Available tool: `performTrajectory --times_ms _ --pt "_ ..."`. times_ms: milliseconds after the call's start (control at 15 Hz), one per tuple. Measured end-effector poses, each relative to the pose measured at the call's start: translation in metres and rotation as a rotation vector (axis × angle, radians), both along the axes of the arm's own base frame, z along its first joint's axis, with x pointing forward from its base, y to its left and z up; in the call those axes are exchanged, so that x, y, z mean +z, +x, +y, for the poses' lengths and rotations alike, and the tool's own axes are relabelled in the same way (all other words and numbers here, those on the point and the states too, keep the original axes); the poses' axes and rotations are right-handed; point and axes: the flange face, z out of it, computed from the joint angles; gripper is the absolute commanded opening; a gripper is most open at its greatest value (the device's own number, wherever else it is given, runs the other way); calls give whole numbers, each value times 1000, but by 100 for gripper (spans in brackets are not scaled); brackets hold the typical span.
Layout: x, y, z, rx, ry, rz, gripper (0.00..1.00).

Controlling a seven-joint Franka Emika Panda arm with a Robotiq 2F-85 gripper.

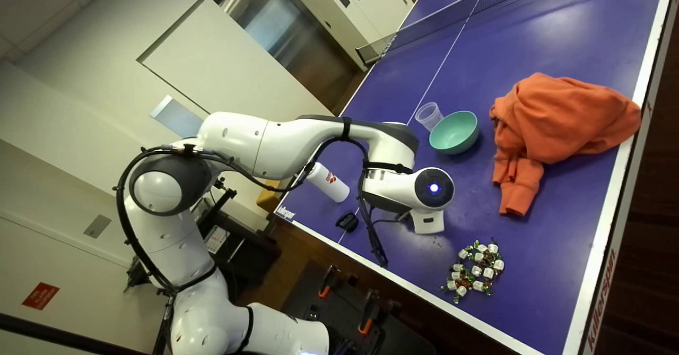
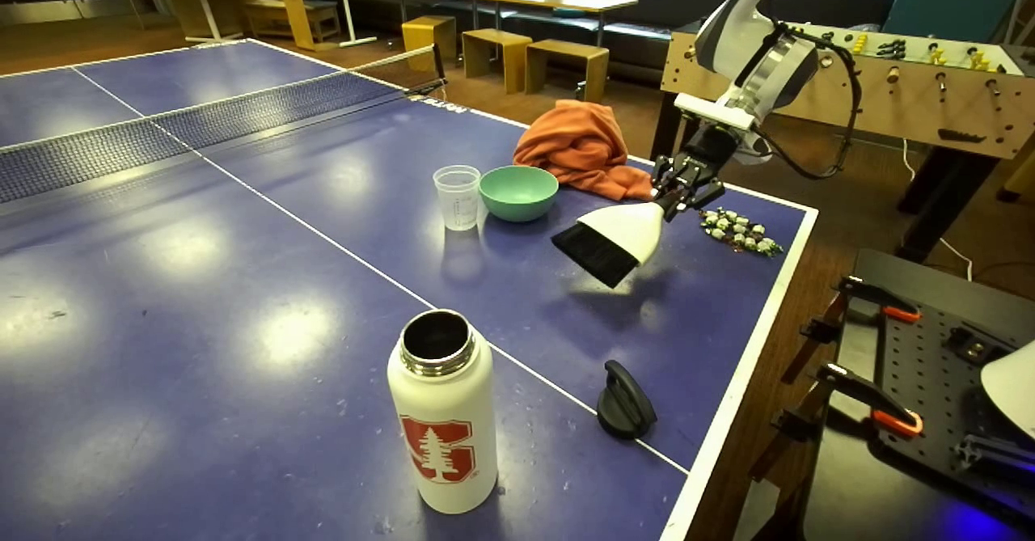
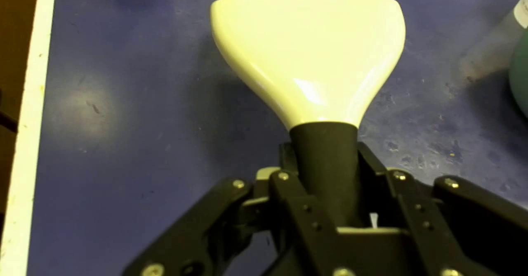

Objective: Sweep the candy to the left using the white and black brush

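The white and black brush (image 2: 627, 224) has a white fan-shaped body, black bristles (image 2: 594, 254) and a black handle. My gripper (image 3: 325, 158) is shut on that handle, one finger on each side, and the bristles point away from it. In an exterior view the brush hangs tilted above the table, its shadow below it. The candy (image 1: 477, 271), a loose cluster of whitish and green wrapped pieces, lies near the table's corner. In an exterior view, the candy (image 2: 739, 238) sits to the right of the gripper (image 2: 678, 195), apart from the brush. No candy shows in the wrist view.
A teal bowl (image 2: 519, 193) and a clear cup (image 2: 458, 199) stand beside each other, near an orange cloth (image 1: 567, 116). A white bottle (image 2: 445, 428) stands upright, with a black lid (image 2: 625, 403) close by. The table's white edge (image 3: 31, 115) runs along the wrist view's left.
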Motion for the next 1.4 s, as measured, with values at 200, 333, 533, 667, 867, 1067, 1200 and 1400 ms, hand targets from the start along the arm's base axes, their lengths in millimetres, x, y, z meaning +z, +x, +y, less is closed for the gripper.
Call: performTrajectory --times_ms 200,333,533,667,867,1067,1200,1400 --pt "22 -21 -15 -134 -10 20 12" --pt "37 -37 -28 -232 -14 36 12" --pt "57 -61 -51 -385 -25 56 12" --pt "66 -73 -64 -464 -53 48 12" --pt "69 -81 -71 -495 -83 41 37" --pt "64 -81 -69 -489 -81 52 12" --pt "62 -81 -68 -487 -81 56 12" --pt "62 -84 -73 -551 -50 62 12"
